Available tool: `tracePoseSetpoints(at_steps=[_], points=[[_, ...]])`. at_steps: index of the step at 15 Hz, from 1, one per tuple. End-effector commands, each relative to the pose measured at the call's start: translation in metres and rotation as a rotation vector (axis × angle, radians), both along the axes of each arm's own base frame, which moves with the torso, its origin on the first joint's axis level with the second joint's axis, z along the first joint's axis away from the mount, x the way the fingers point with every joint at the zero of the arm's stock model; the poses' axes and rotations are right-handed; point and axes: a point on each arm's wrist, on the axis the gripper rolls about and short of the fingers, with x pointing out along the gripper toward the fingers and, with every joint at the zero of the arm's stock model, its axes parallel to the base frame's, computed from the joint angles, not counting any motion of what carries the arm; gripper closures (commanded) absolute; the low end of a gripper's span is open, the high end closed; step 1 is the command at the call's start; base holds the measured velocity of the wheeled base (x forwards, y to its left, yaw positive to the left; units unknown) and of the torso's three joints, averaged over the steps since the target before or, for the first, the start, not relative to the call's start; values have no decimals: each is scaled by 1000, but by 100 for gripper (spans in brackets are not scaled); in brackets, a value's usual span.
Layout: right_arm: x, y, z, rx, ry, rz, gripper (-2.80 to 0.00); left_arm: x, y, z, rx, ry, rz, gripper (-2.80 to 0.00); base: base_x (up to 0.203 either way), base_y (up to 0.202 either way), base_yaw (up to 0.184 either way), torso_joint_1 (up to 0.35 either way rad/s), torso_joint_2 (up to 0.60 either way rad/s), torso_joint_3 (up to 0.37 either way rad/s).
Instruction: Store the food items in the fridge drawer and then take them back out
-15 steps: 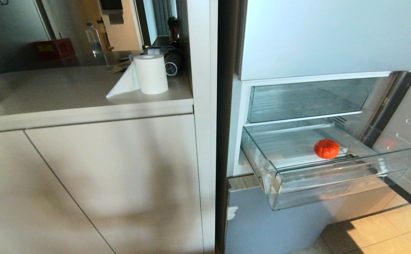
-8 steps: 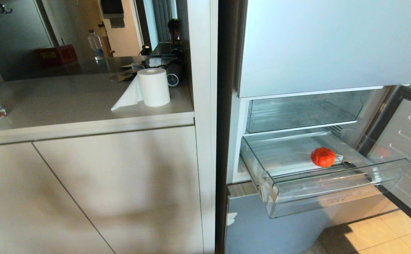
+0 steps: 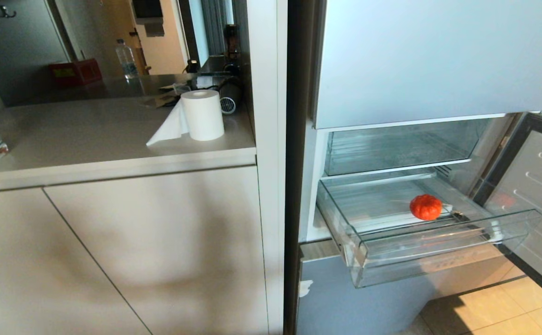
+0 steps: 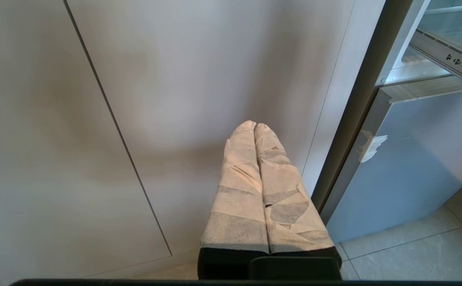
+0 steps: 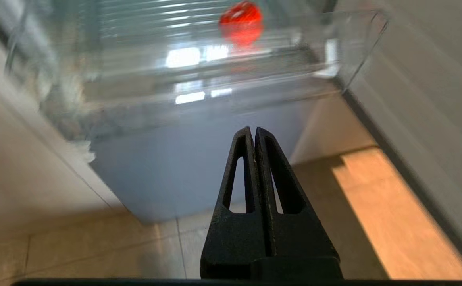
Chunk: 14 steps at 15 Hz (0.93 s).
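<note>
Right tool (image 5: 256, 129): black slotted fingers pressed together, empty, hanging low over the tiled floor (image 5: 382, 222) in front of the fridge drawer (image 5: 199, 91); seen only in its own wrist view.
Left tool (image 4: 255, 125): tape-wrapped fingers pressed together, empty, held before the pale cabinet door (image 4: 199, 79) left of the fridge; also outside the head view.
Food item (image 3: 425, 207): a small red-orange ribbed fruit lying inside the pulled-out drawer, toward its right side and near the front lip; the right wrist view shows it only as a red blur (image 5: 241, 18) behind the clear front.
Fridge drawer, head view (image 3: 420, 260): transparent, drawn out under a second clear bin (image 3: 401, 146), below the pale-blue door panel (image 3: 438, 56).
Head view only: a desk (image 3: 89, 135) on the left with a paper roll (image 3: 202, 115); farther back a water bottle (image 3: 122, 56) and a red box (image 3: 75, 70).
All three views: a torn white patch (image 4: 372, 145) on the lower blue panel edge.
Writing: small dark marks on the drawer rail (image 4: 455, 60), too small to read.
</note>
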Motion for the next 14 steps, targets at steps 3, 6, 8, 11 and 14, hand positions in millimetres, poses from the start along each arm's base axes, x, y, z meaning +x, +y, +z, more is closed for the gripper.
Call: tracePoseSetpoints(at_steps=[3, 6, 8, 11, 14], points=[[122, -15, 69, 3, 284, -48, 0, 0, 0, 0, 0, 0, 2, 0, 0, 0, 0, 0, 0, 0], [191, -23, 79, -2, 399, -50, 0, 0, 0, 0, 0, 0, 0, 0, 0, 0, 0, 0, 0, 0], [232, -28, 69, -16, 480, -45, -280, 0, 0, 0, 0, 0, 0, 0, 0, 0, 0, 0, 0, 0], [278, -32, 59, -23, 564, -36, -280, 0, 0, 0, 0, 0, 0, 0, 0, 0, 0, 0, 0, 0], [309, -33, 43, -21, 639, -26, -280, 0, 0, 0, 0, 0, 0, 0, 0, 0, 0, 0, 0, 0]])
